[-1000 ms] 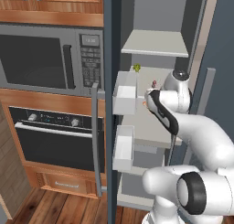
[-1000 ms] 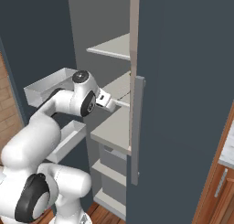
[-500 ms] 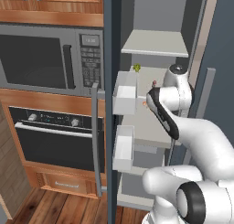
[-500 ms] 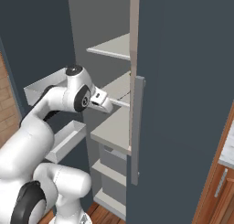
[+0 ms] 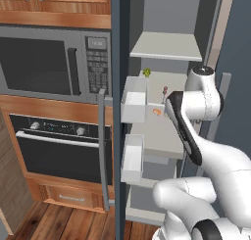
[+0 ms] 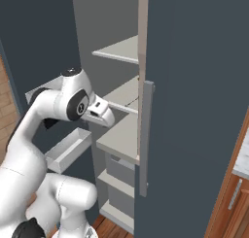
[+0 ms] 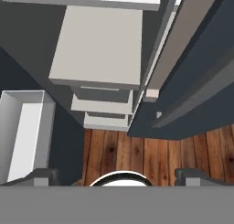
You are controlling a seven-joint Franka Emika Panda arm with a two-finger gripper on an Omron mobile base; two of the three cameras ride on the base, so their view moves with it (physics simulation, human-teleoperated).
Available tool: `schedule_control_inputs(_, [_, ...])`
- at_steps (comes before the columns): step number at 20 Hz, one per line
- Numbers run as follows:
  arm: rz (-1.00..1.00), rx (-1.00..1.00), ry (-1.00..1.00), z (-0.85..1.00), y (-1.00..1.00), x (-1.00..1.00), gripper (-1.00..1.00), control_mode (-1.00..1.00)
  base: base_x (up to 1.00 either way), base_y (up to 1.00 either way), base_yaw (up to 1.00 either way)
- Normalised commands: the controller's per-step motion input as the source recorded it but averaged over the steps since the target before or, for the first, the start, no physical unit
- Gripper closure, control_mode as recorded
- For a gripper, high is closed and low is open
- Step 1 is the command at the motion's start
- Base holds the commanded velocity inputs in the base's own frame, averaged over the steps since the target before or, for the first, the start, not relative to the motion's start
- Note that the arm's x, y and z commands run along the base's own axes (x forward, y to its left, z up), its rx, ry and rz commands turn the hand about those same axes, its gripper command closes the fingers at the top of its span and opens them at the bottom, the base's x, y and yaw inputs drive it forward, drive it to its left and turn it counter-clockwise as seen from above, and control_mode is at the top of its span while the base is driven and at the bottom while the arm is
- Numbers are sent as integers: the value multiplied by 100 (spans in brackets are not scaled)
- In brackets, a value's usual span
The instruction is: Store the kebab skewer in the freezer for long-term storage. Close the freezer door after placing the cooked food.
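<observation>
The kebab skewer (image 5: pixel 164 93) seems to lie on the freezer (image 5: pixel 166 136) shelf, the tool (image 7: pixel 114 175) spread wide and empty, the freezer door (image 5: pixel 119 62) unclosed.

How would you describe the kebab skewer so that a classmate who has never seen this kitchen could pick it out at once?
Start at the tall slate-blue freezer standing open right of the microwave, and go to the pale grey middle shelf. The kebab skewer lies there, a thin stick with a reddish-brown end. Unlike the small green food piece behind it and the small orange food piece in front, it is long and slender.
</observation>
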Motion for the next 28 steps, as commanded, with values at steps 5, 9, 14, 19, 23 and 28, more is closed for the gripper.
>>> schedule_control_inputs(5, [2,1,0,0,0,-73,-100,-100,0,0,0])
schedule_control_inputs(9, [7,0,0,0,0,-44,-100,-100,0,0,0])
schedule_control_inputs(14, [3,0,0,-10,14,-38,-100,-100,0,0,0])
schedule_control_inputs(19, [10,0,0,-1,22,-19,-100,-100,0,0,0])
schedule_control_inputs(23, [9,1,0,0,21,-9,-100,-100,0,0,0])
schedule_control_inputs(28, [6,0,0,0,16,-13,-100,-100,0,0,0])
